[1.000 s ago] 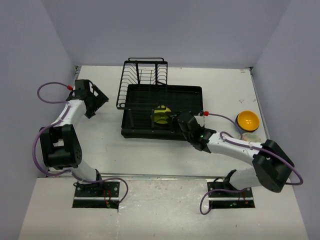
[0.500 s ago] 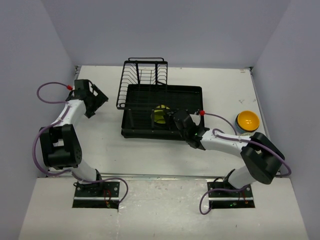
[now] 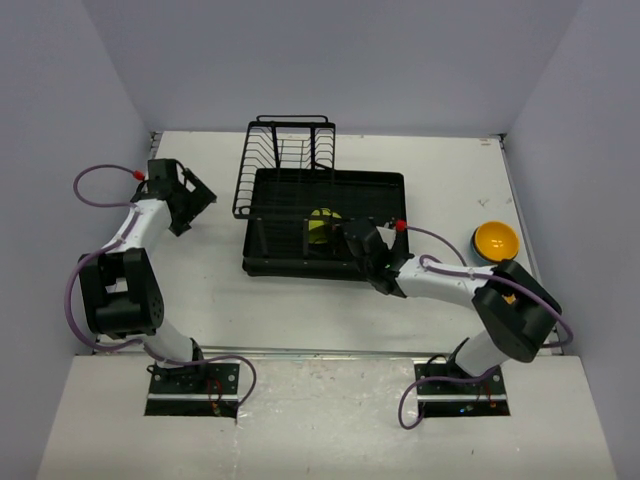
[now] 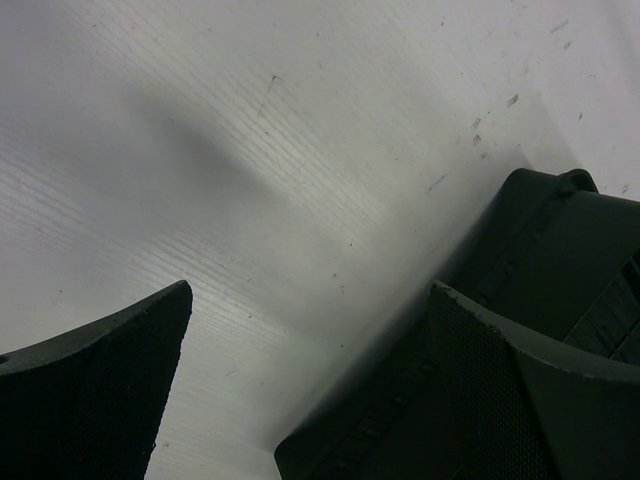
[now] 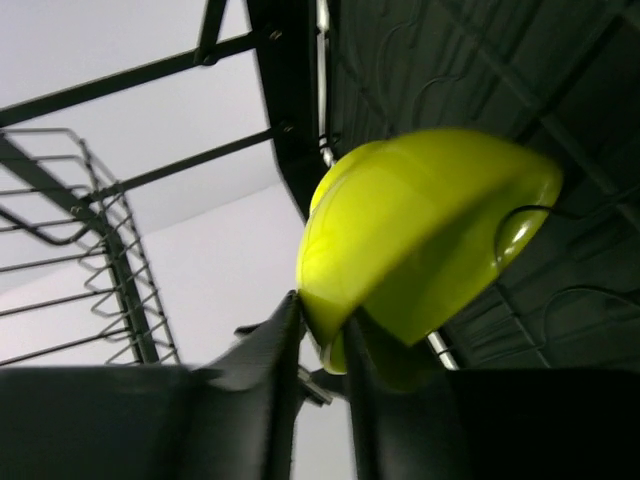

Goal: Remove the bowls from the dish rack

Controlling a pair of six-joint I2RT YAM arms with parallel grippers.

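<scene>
A yellow-green bowl [image 3: 322,228] [image 5: 430,230] is tilted inside the black dish rack [image 3: 372,195], near the middle of its tray. My right gripper [image 3: 343,237] [image 5: 320,312] reaches in from the right and is shut on this bowl's rim, one finger on each side of the edge. An orange bowl [image 3: 495,240] sits on the table at the far right, outside the rack. My left gripper [image 3: 196,199] [image 4: 310,290] hangs open over the table left of the rack, holding nothing.
The upright wire section [image 3: 285,152] stands at the rack's back left with no dishes in it. A red-tipped cable [image 3: 425,232] runs along the right arm beside the tray. Walls close off the table on the left, back and right.
My right gripper has pushed a little further left into the tray and closed onto the yellow-green bowl's rim. The right elbow has swung in. The left arm has stayed still.
</scene>
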